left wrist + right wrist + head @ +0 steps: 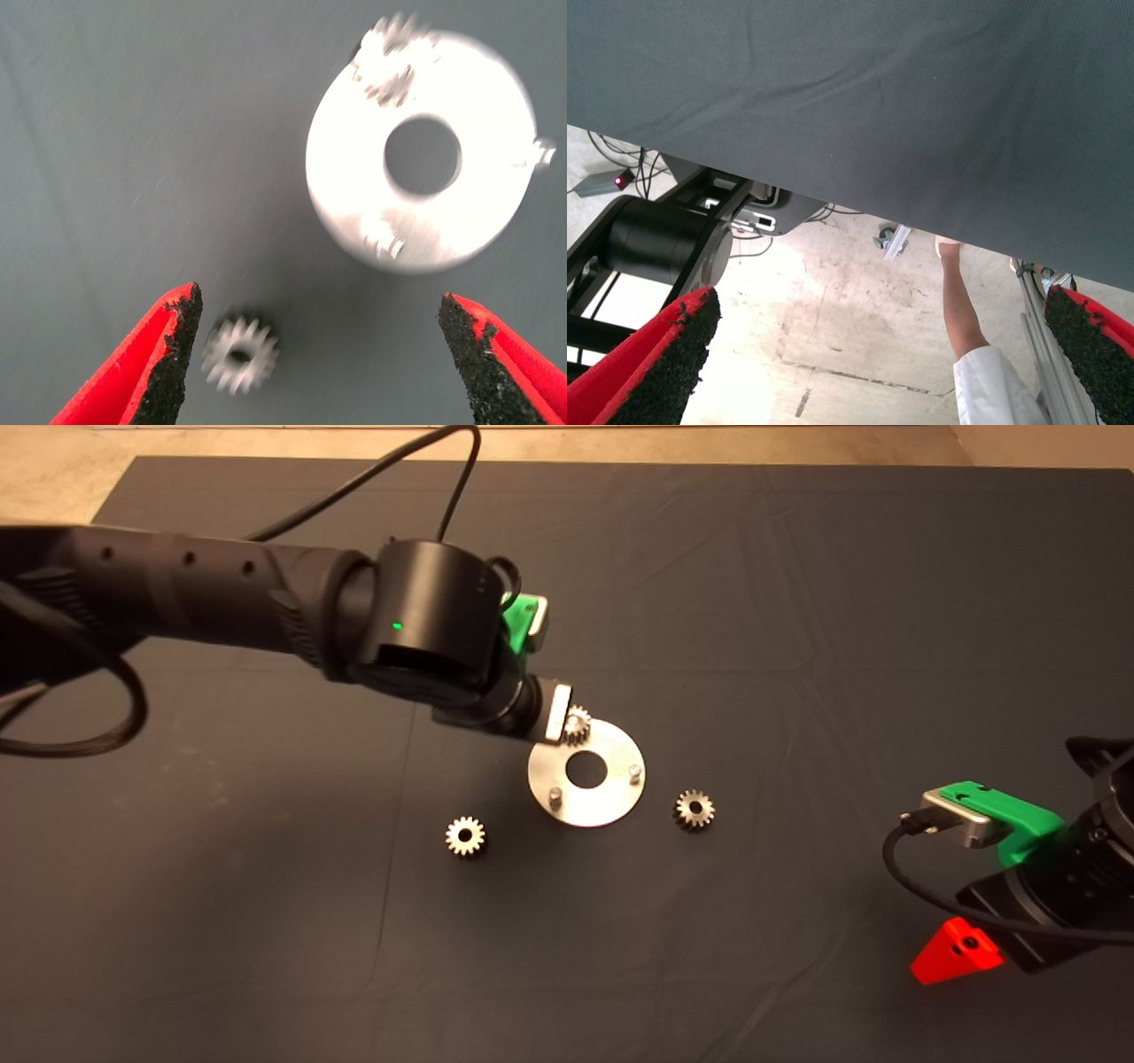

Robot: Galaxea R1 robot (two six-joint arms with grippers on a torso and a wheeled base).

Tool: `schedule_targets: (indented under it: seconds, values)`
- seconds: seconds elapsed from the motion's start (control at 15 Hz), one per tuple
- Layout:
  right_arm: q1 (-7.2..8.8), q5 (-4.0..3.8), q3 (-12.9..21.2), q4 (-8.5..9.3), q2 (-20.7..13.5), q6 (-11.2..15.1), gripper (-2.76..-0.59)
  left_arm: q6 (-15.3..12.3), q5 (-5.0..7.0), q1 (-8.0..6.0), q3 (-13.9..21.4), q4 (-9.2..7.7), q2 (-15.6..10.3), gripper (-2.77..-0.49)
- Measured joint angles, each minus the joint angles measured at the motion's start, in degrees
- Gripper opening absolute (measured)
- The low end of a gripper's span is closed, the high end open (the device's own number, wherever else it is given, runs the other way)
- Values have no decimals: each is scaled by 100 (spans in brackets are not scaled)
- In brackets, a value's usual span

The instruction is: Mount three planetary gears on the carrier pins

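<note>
The shiny carrier disc [611, 806] lies mid-mat, with two bare carrier pins [555, 794] [634, 772]. One planetary gear [578, 724] sits on the disc over the far pin. Two more gears lie on the mat, one left of the disc [465, 836] and one right of it [695, 810]. My left arm [443, 638] reaches over the mat beside the disc, and its fingers are hidden in the head view. In the left wrist view my left gripper [319, 301] is open and empty. The left gear [239, 354] shows between its fingers, close to one pad [177, 354]. The disc [345, 186] lies beyond.
My right gripper [957, 950] is parked at the mat's lower right edge. It is open [881, 305] and looks past the mat's edge [921, 212] at the floor. A person's leg [961, 310] and a black machine base [656, 243] show there.
</note>
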Motion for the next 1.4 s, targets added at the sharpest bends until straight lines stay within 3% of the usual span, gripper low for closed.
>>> schedule_targets:
  seconds: [0.13, 0.27, 0.33, 0.6, 0.87, 1.07, 1.2, 1.4]
  values:
    - [2, -1, 0, 0, 0, -11, -63, 0, 4, -64, 79, -210, -332, -124]
    - [0, 6, 0, 0, 17, -13, -63, -1, 28, -73, 111, -535, -574, -119]
    - [0, 6, 0, 0, 39, -13, -63, -1, 26, -73, 112, -689, -615, -109]
    - [-2, 0, 0, 0, 108, -28, -63, -64, 2, -103, 6, -1234, -696, -109]
    - [-11, 17, 0, 0, 188, -28, -63, -202, 15, -79, -177, -1420, -789, -109]
    - [-13, 2, 0, 0, 185, -28, -63, -246, 11, 109, -390, -1457, -787, -108]
    - [-11, 11, 0, 0, 188, -28, -63, -271, 20, 220, -503, -1465, -790, -93]
    - [-13, 9, 0, 0, 188, -28, -63, -285, 13, 283, -581, -1481, -742, -79]
